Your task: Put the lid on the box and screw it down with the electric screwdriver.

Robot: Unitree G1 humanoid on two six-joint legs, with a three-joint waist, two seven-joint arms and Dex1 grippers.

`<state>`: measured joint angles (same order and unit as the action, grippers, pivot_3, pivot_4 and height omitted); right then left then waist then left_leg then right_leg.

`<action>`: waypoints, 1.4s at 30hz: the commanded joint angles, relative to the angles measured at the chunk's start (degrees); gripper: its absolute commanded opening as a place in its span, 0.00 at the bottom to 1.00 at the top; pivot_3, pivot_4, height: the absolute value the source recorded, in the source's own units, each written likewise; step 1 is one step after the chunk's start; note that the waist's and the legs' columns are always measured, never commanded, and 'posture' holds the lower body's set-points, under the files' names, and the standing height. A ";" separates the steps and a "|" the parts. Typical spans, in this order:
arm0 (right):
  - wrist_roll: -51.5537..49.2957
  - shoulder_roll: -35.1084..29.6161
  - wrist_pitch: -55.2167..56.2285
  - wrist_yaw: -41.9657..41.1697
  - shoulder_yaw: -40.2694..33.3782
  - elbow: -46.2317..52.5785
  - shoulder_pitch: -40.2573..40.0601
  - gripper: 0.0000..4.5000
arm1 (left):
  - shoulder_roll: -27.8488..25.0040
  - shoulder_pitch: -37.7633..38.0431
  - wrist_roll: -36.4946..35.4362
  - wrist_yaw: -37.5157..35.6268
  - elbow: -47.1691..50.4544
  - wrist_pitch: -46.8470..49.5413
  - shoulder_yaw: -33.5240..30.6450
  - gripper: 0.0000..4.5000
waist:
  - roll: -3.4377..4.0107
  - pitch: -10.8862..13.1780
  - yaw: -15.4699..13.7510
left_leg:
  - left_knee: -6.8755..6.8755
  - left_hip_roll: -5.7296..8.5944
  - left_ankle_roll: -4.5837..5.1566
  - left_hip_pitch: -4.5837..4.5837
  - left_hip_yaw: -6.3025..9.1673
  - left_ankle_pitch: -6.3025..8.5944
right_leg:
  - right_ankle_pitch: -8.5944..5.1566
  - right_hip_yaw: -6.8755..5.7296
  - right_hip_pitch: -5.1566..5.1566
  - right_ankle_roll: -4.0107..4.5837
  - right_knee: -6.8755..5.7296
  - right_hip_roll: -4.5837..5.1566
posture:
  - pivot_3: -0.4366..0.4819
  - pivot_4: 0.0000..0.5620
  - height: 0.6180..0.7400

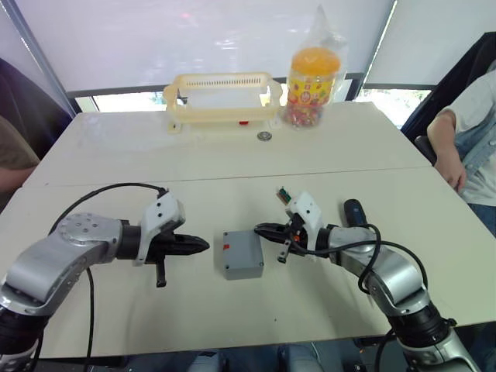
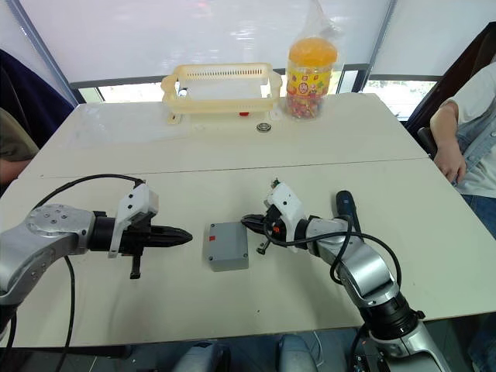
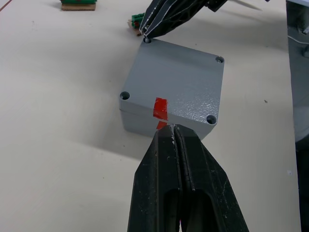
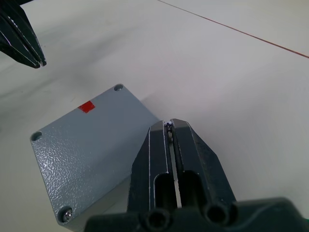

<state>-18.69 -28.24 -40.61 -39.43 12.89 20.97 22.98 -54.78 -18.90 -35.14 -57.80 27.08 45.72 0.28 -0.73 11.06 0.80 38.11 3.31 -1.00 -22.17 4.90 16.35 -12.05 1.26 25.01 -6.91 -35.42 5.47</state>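
Box [image 1: 242, 254] near the middle of the table [image 1: 232, 155], lid [image 3: 175, 86] already seated on top, a red mark on its left edge. Left gripper [image 1: 200, 245] just left of the box, fingers pressed together, tip close to the red mark but apart from it (clear in the left wrist view). Right gripper [image 1: 262, 229] at the box's far-right corner, fingers together with something tiny and pale pinched at the very tip; from the left wrist view, that tip right over a corner screw hole. A screw head visible in one lid corner in the right wrist view; other corner holes look dark.

Electric screwdriver [image 1: 354, 211] lying on the table to the right, partly behind the right arm. Small green piece [image 1: 284, 195] just beyond the right gripper. Far side: yellow basket [image 1: 221, 97], candy jar [image 1: 311, 77], small round metal thing [image 1: 265, 136]. A person's arm [image 1: 453, 139] at the right edge. Open tabletop near and left of the box.
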 commanded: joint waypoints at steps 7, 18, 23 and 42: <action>0.79 1.10 1.71 0.01 -0.09 0.04 2.04 0.13 | 0.11 -1.12 -0.02 0.09 0.58 -0.69 -0.82 0.00 | 0.00 0.00 0.01 | 0.00 0.00 0.00 0.00 0.00 0.00 | 0.00 0.00 0.00 0.00 0.00 0.00 | 0.48 0.27 1.00; -10.67 -2.55 -10.23 0.10 -12.92 7.88 6.49 0.77 | -0.16 -3.09 -1.58 -1.28 -1.31 -0.39 -1.87 0.00 | 0.00 0.00 -0.07 | 0.00 0.01 0.00 -0.01 0.00 0.00 | 0.00 0.01 0.01 0.00 0.00 0.01 | 0.48 0.27 1.00; -17.97 -10.72 -22.82 0.42 -22.88 7.62 9.31 0.83 | 0.84 -6.53 -3.57 -2.54 -2.76 0.13 -2.25 0.00 | 0.00 0.00 -0.30 | 0.00 0.00 0.00 -0.01 0.01 0.00 | 0.00 -0.02 -0.02 0.00 0.01 0.01 | 0.48 0.27 1.00; -42.75 -49.27 -51.89 3.75 -15.31 -16.00 8.70 1.00 | 10.74 -8.15 4.28 -1.57 3.75 -8.00 12.41 0.99 | 0.00 0.00 -0.24 | 0.03 -0.01 0.08 -0.05 -0.30 0.04 | -0.01 -0.01 -0.10 0.01 0.21 0.05 | 0.48 0.27 1.00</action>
<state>-57.83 -76.12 -92.13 -37.72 -2.77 6.89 30.92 -44.50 -27.21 -31.67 -60.10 29.23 39.01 12.44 -0.72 11.07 0.56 38.16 3.30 -0.92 -22.23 4.59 16.38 -12.05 1.25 24.90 -6.90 -35.20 5.53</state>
